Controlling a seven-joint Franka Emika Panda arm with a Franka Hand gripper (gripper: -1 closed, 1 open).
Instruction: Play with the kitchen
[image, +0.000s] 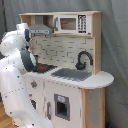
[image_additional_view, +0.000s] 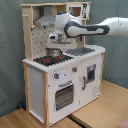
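The kitchen is a white and light-wood toy unit with a tiled back wall, a grey hood, a black faucet, a sink and a red-ringed hob. In the second exterior view the kitchen shows its oven door and hob. My white arm reaches in from the second exterior view's right, and my gripper hangs just above the hob, under the hood. A grey shape sits right at the gripper. In the first exterior view the arm's joints hide the gripper.
A toy microwave sits on the top shelf beside the hood. The kitchen stands on a wooden table, with grey curtain behind. My arm's body fills the first exterior view's left, close against the kitchen's side.
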